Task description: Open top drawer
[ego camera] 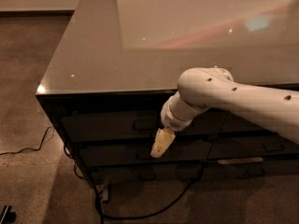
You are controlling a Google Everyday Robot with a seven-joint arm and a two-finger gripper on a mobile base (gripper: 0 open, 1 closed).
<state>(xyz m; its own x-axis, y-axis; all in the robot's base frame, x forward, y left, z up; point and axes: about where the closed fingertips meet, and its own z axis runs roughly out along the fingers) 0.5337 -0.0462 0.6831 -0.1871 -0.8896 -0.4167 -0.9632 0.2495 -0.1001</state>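
The top drawer (112, 124) is the wide dark front just under the glossy cabinet top; it stands closed, and its small loop handle (145, 124) shows at its centre. My gripper (161, 143) hangs from the white arm (233, 97) that reaches in from the right. Its pale yellowish tip points down and left, just right of and below the handle, in front of the gap between the top drawer and the one under it.
The cabinet's glossy top (177, 36) fills the upper view. More dark drawer fronts (121, 154) lie lower down and in a right-hand column (252, 146). A black cable (154, 209) loops on the speckled floor below; another cable (28, 148) lies at the left.
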